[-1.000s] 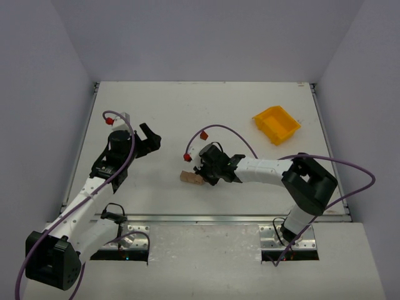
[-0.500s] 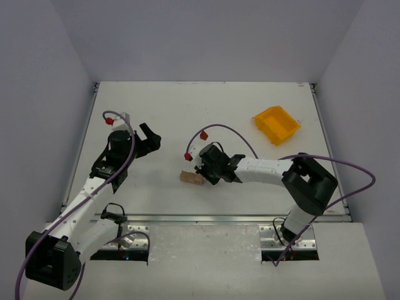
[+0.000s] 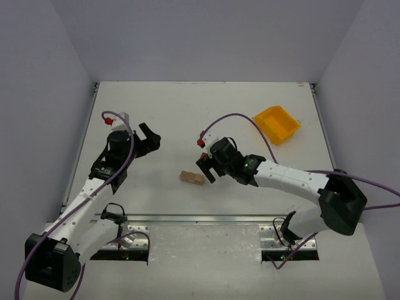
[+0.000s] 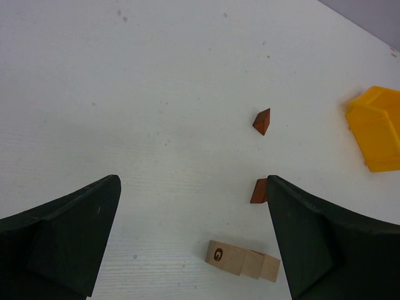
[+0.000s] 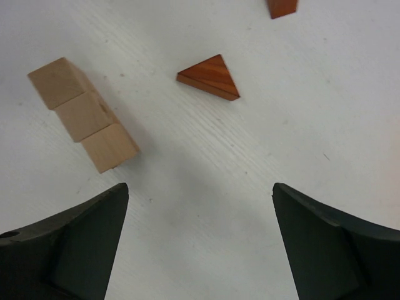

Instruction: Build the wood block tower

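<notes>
Three pale tan blocks [image 5: 83,114] lie end to end in a short row on the white table [image 3: 162,112]; the end one bears a letter G [image 4: 217,254]. The same row [image 3: 192,178] shows in the top view. Two reddish-brown wedge blocks lie loose nearby, one a triangle [image 5: 209,76] [image 4: 258,191], the other farther off [image 5: 282,6] [image 4: 262,121]. My right gripper [image 5: 200,187] [image 3: 209,165] hovers just right of the tan row, open and with nothing between its fingers. My left gripper [image 4: 192,181] [image 3: 149,139] is open too, well left of the blocks.
A yellow plastic bin [image 3: 276,124] [image 4: 378,128] stands at the back right of the table. Purple cables loop over both arms. Grey walls close in the table on three sides, and a metal rail runs along its near edge.
My right gripper has opened and drawn back up and to the right, off the tan row. The row stays where it was. The left arm has not moved.
</notes>
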Available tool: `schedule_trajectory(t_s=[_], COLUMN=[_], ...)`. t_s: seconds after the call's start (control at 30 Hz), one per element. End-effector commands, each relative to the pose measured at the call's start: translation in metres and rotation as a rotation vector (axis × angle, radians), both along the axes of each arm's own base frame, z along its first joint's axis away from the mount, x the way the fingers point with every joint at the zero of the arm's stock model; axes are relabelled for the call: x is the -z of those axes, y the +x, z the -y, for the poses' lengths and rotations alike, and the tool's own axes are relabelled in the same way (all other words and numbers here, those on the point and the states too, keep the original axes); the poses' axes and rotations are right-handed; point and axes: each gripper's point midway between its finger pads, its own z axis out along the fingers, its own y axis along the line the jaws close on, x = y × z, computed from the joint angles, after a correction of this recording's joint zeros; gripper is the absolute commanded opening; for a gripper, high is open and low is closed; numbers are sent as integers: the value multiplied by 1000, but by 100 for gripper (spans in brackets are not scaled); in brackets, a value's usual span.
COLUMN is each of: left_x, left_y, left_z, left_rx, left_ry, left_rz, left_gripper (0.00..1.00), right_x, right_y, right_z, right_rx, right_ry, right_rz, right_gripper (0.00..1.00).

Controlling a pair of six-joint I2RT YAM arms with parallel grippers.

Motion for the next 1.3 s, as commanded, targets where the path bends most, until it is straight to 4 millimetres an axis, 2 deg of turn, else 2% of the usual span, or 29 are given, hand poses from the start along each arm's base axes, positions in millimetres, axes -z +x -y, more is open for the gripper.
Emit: schedule_trajectory(t_s=[0.0, 0.17, 0.33, 0.47, 0.53, 0.6, 0.63, 0.7, 0.83, 0.87, 0.97, 1.03, 1.1, 1.2, 1.27], left_x=[-21, -22, -22, -21, -20, -18, -17, -16, -16, -16, -16, -16, -17, -16, -15], left_y=[4, 4, 4, 5, 5, 6, 6, 6, 6, 6, 6, 6, 6, 7, 7], left_z=[1, 0, 0, -1, -1, 0, 0, 0, 0, 1, 1, 1, 1, 1, 1], left_rx=[2, 1, 1, -3, -4, -4, -2, -2, -1, 2, 2, 4, 2, 2, 2], left_ry=[-6, -6, -6, -3, 0, 2, 2, 3, 1, 0, 0, -1, -1, -1, 0], left_rz=[65, 66, 65, 62, 59, 54, 50, 46, 47, 47, 46, 46, 48, 49, 44], left_gripper=[100, 100, 100, 100, 100, 100, 100, 100, 100, 100, 100, 100, 100, 100, 100], right_x=[-34, -32, -33, -35, -32, -36, -23, -10, 1, 10, 17, 26, 33, 41, 46], right_y=[28, 33, 45, 55, 63, 73, 75, 84, 104, 107, 118, 124, 125, 118, 114], right_z=[25, 26, 14, -7, -29, -40, -46, -53, -57, -54, -49, -37, -32, -41, -46], right_rx=[287, 313, 255, 176, 104, 85, 62, 53, 94, 114, 174, 224, 243, 210, 199], right_ry=[12, 10, 126, 149, 167, 176, 151, 120, 99, 76, 40, -20, -56, -35, -18], right_rz=[131, 124, 23, 2, -41, -42, -66, -92, -111, -122, -102, -88, -91, -145, -177], right_gripper=[99, 99, 99, 99, 99, 99, 99, 99, 99, 99, 97, 96, 93, 86, 86])
